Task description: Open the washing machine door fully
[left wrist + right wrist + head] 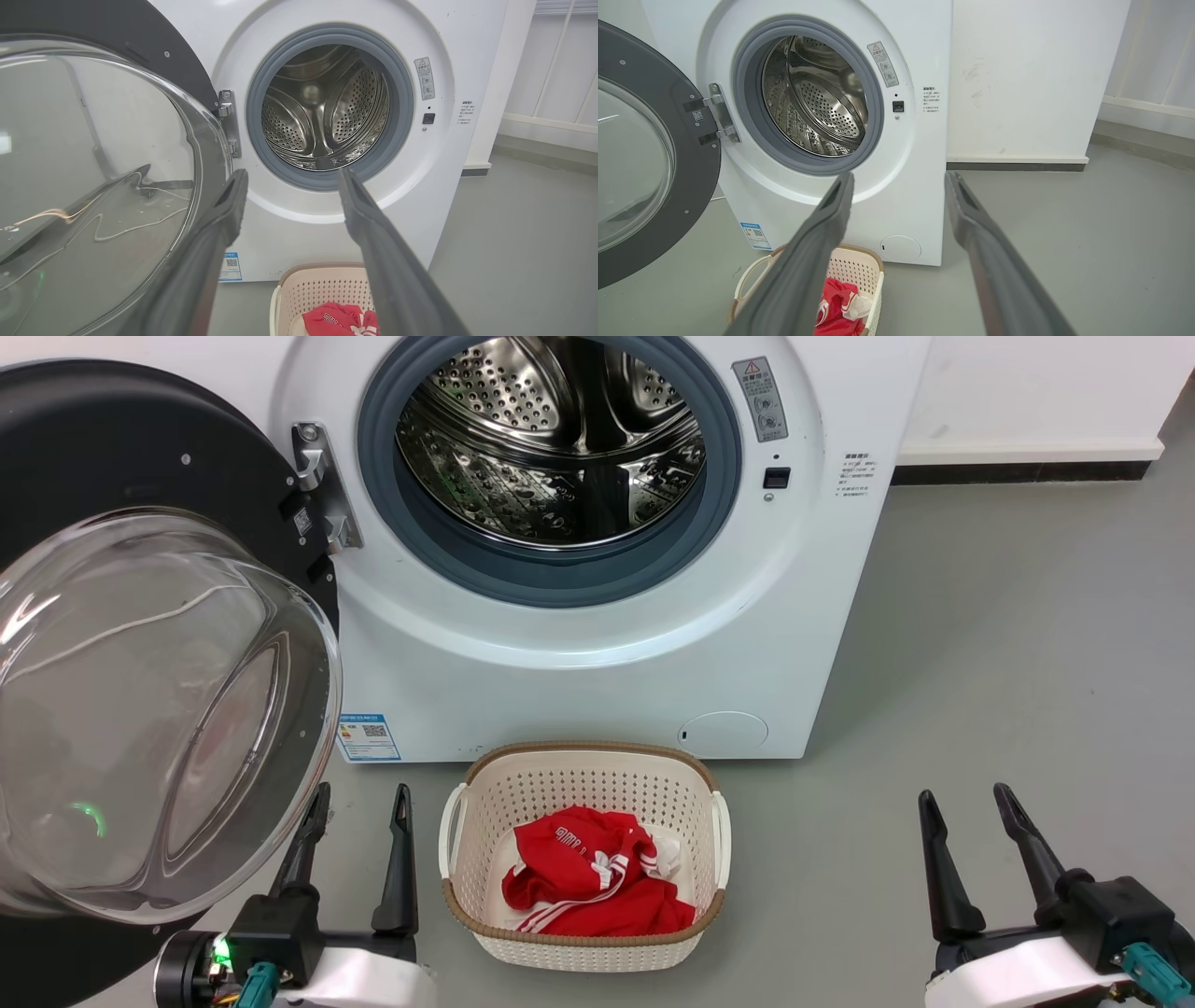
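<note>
Both the left gripper [362, 791] and the right gripper [963, 792] are spread and empty, while the washing machine door [140, 448], standing open at the left of the washing machine [579, 691], seems heavy and stiff with slippery glass, so the black rim is safer to push.

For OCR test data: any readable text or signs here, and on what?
No text is legible; all too small.
Grey warning label beside drum opening: red triangle sign.
Blue sticker low on the washing machine: QR code.
Black print near its right edge: unreadable.
White lettering on red garment: unreadable.
</note>
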Tool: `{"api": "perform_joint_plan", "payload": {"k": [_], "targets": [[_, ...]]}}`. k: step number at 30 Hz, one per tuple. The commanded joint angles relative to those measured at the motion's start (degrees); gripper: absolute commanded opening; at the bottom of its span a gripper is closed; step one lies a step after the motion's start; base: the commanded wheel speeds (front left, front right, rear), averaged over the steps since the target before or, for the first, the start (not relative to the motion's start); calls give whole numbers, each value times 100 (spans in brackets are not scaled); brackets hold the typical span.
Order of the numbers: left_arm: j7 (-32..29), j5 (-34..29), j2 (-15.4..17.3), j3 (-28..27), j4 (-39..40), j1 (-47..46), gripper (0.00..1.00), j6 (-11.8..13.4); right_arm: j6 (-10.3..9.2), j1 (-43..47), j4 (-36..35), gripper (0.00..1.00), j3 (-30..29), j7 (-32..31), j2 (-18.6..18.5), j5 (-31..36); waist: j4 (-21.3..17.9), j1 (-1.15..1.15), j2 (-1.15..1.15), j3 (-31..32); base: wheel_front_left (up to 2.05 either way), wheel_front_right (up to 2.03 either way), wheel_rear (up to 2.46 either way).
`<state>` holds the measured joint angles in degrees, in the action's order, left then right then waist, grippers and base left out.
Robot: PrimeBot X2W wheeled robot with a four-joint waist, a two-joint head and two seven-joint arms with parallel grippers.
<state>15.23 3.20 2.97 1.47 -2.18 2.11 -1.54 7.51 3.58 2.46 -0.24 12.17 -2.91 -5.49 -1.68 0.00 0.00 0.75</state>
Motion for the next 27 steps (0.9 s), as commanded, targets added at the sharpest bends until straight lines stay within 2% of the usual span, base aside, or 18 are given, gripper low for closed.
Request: {"api": "perform_joint_plan", "payload": {"k": [1,2,5,27], "targets": [[-14,13,-7,-3,-11,-26,100,-33,-4,6,17,100,0,41,6,-24,3,0,0,1,0,0,0],[-14,23,-8,-5,-14,-28,0,-27,-4,8,20,0,0,32,6,-35,4,0,0,2,0,0,0],[-10,39,-3,-4,-146,46,0,-37,0,40,123,0,13,15,0,-26,3,0,0,1,0,0,0],[-621,2530,-4,-234,-433,-223,0,-196,-1,-260,393,0,-6,-382,-126,-2602,32,0,0,-16,0,0,0]]}}
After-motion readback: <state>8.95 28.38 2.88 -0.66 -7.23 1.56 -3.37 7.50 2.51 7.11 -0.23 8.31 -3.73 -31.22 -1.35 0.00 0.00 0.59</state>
